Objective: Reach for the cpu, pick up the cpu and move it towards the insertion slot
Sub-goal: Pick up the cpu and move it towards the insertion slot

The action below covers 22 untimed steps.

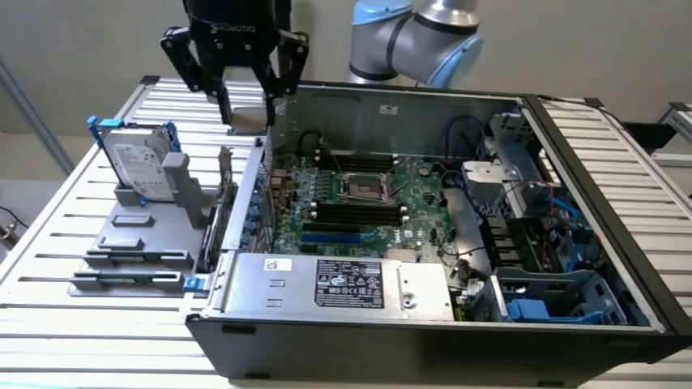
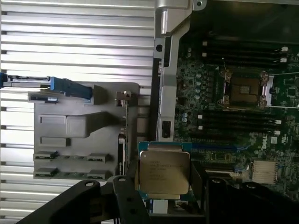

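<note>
The cpu (image 2: 163, 171), a small square chip with a silvery top and green edge, sits between my gripper's (image 2: 163, 189) black fingers (image 2: 125, 196), which are shut on its sides. In the exterior view the gripper (image 1: 249, 113) hangs above the slatted table just outside the open computer case's far left corner, with the cpu (image 1: 249, 121) lifted off the table. The insertion slot (image 1: 362, 189), a silver-framed square socket with a dark centre, lies on the green board inside the case, apart from the gripper; the wrist view also has the insertion slot (image 2: 245, 88).
A silver hard drive (image 1: 141, 166) stands in a grey fixture (image 1: 141, 239) at the exterior view's left. The case wall (image 1: 254, 186) rises between gripper and board. Black memory slots (image 1: 352, 215) flank the socket. A power supply (image 1: 335, 284) fills the near side of the case.
</note>
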Tool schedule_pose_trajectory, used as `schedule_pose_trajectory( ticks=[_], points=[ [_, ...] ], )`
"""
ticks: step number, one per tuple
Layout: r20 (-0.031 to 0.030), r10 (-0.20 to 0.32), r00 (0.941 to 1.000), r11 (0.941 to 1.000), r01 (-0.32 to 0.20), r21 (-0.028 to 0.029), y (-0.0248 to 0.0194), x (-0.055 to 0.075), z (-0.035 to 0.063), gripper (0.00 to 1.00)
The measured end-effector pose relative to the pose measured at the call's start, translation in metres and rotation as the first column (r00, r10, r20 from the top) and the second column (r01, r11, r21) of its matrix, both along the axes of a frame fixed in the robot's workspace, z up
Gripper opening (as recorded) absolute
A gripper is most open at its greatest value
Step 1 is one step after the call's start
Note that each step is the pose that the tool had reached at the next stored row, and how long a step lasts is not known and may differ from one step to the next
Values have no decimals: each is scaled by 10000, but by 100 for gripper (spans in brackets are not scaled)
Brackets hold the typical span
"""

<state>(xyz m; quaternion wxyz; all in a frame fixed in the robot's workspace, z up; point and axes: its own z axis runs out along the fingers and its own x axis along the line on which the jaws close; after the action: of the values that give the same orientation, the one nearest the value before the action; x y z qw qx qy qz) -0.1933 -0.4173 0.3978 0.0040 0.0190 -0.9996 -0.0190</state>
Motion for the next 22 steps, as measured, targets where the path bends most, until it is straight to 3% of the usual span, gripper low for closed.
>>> schedule_pose_trajectory(
  ticks=[6,14,17,22],
  points=[
    [0,-1,10000,10000,1,70,0,277,0,54],
    [0,0,10000,10000,0,74,7,638,-9,54],
    [0,1,10000,10000,-1,75,36,776,-25,54],
    [0,0,10000,10000,0,72,139,986,-59,54]
  ],
)
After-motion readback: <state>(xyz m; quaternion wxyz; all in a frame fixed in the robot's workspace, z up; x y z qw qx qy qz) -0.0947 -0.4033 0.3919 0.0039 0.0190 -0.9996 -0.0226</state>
